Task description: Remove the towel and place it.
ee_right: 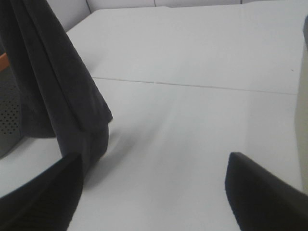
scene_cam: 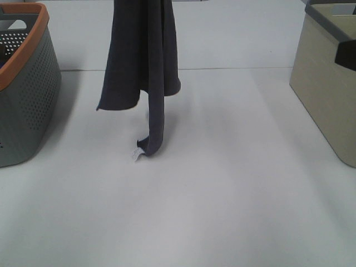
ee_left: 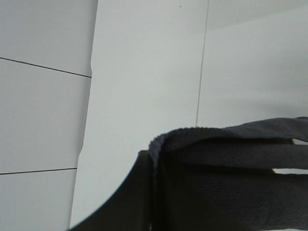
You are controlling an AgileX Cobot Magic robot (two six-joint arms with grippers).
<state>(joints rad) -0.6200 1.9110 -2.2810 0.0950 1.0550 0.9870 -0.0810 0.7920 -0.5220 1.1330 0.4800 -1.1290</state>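
Where the towel (scene_cam: 142,55) meets whatever grips it, the high view cuts off, so the left arm doesn't show there. The cloth hangs left of centre over the table (scene_cam: 233,194), between the grey basket (scene_cam: 28,100) and the beige bin (scene_cam: 322,94), with only its corner with the white tag (scene_cam: 135,154) touching down. The left wrist view shows the left gripper (ee_left: 156,202) clenched on bunched cloth, its tips smothered. The right wrist view shows the right gripper (ee_right: 151,159): spread wide, holding nothing, near the towel's foot.
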